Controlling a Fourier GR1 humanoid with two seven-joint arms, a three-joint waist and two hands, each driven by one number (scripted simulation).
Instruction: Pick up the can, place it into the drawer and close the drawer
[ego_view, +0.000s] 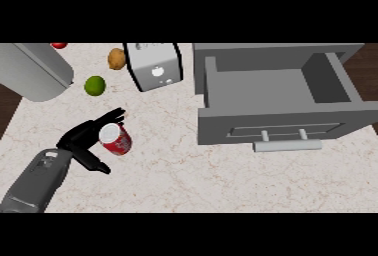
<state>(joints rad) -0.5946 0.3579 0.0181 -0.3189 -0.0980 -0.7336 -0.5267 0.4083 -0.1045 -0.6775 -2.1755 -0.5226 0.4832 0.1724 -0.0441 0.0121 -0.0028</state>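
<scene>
A red can (118, 142) with a white top stands on the marble counter (192, 175), left of the middle. My left hand (80, 139) comes in from the lower left and sits against the can's left side. Its fingers (111, 118) reach past the can's far side and its thumb (96, 164) lies on the near side, both still spread, so the hand is open. The grey drawer (221, 95) stands pulled open at the right, with nothing visible inside it. Its front panel and bar handle (288, 145) face me. My right hand does not show.
A silver toaster (153, 66) stands at the back, just left of the drawer. A green lime (94, 85), a brown potato (117, 58) and a small red fruit (59, 45) lie at the back left. A large grey rounded container (33, 70) fills the far left corner.
</scene>
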